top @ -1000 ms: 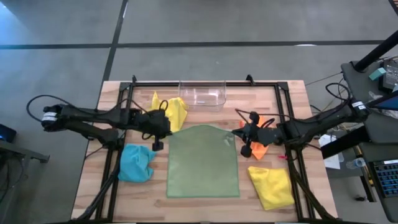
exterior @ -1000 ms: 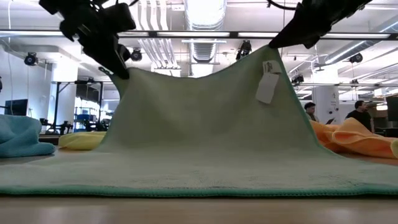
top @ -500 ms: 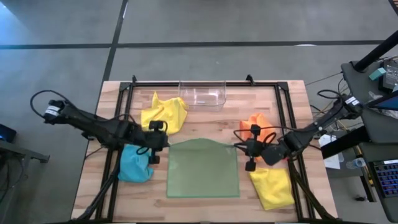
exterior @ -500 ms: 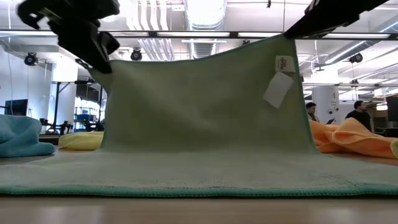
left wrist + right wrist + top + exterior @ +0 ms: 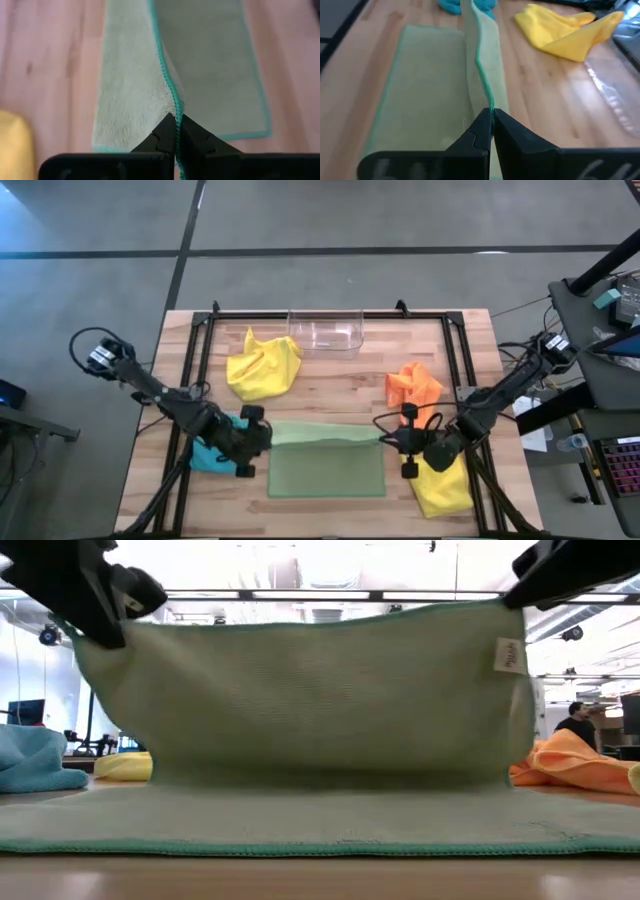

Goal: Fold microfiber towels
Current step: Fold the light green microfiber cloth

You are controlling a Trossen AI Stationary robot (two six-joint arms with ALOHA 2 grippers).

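Observation:
The pale green towel [image 5: 327,460] lies with its near half flat on the table and its far half raised. My left gripper [image 5: 262,438] is shut on its raised left corner and my right gripper [image 5: 392,442] on its raised right corner. The raised edge [image 5: 310,622] runs level between them. A white tag [image 5: 507,655] hangs near the right corner. A light blue towel [image 5: 212,452] lies under my left arm. One yellow towel [image 5: 264,365] lies far left, another [image 5: 440,485] near right under my right arm. An orange towel [image 5: 413,385] lies right. My left gripper pinches the green towel's teal-hemmed edge [image 5: 174,107] at its left corner between its two fingers. The edge runs away from the fingertips. The corner is lifted clear and the cloth hangs down to the table. My right gripper pinches the same hemmed edge [image 5: 487,100] at its right corner between its two fingers. The corner is lifted clear, the edge is drawn fairly straight toward my left gripper, and the cloth hangs below it.
A clear plastic bin [image 5: 326,330] stands at the far middle of the table. Black frame rails [image 5: 195,350] run along the table's left, right and far sides. A person shows in the room behind the table in the low view [image 5: 578,725].
Both grippers have carried the green towel's far edge toward the table's near edge, staying shut on its corners. The raised part has come over the flat near half, which has stayed in place. The held edge, sagging before, is now drawn level.

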